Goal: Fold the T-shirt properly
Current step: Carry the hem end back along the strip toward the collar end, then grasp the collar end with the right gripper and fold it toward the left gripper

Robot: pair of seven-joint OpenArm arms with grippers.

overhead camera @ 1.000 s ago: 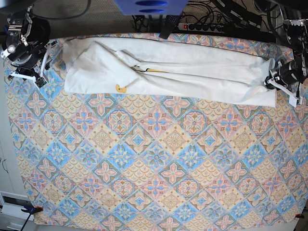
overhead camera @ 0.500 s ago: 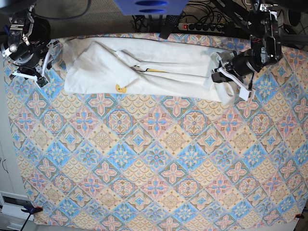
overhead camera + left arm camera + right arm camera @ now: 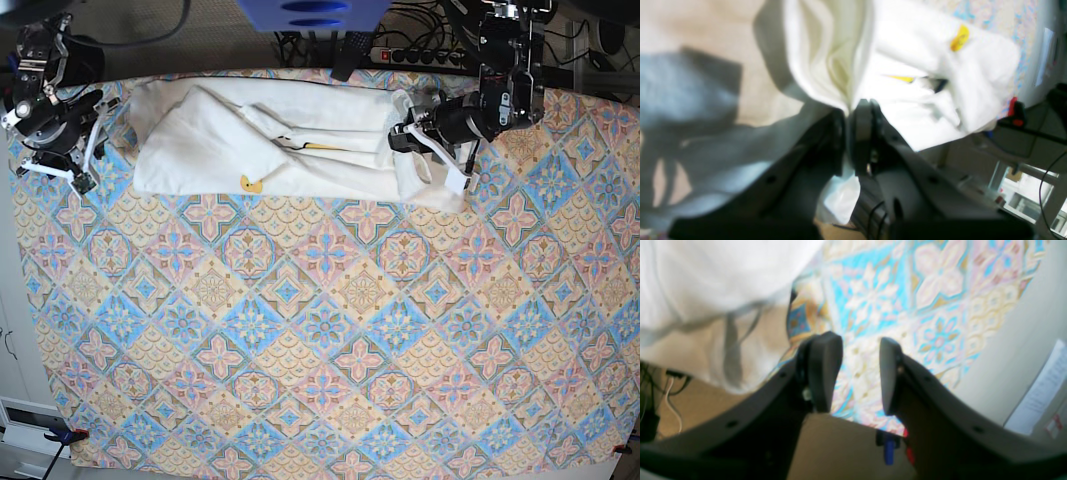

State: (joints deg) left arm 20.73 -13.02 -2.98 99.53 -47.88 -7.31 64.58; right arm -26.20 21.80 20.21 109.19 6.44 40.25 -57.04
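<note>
Folding was mid-step: our left claw (image 3: 402, 137), clenched on the T-shirt (image 3: 280, 140) hem, carried it across the worktop (image 3: 330, 330). Our right claw (image 3: 860, 373) hung released beside the shirt; next we judged the hem needed laying flat.

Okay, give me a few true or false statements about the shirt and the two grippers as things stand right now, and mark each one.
1. The left gripper is shut on the T-shirt. True.
2. The right gripper holds cloth. False: it is open, with only the patterned tablecloth showing between its fingers.
3. The T-shirt lies at the table's far edge. True.
4. The T-shirt's print is fully visible. False: only small yellow bits show.
</note>
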